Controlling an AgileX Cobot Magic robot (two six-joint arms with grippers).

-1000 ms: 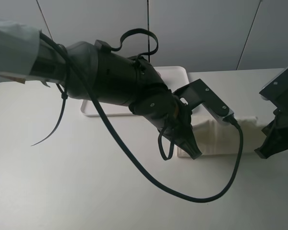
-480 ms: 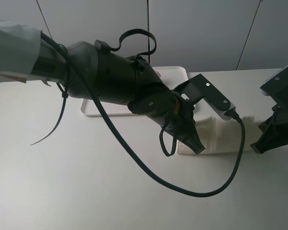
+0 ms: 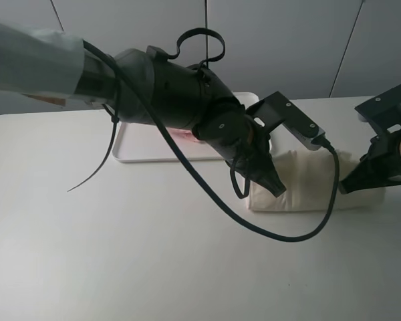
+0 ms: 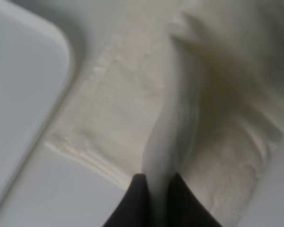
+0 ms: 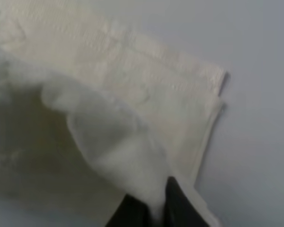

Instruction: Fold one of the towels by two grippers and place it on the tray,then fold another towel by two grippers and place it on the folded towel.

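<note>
While hands (image 3: 275,189) (image 3: 346,188) pinch its ends, towel (image 3: 301,182) lies between.

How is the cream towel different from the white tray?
The towel is cream, soft and rumpled; the tray is white, smooth and flat with a raised rim. The towel is pinched at its two ends by the left gripper and the right gripper; no gripper holds the tray. Both rest on the white table, side by side.
</note>
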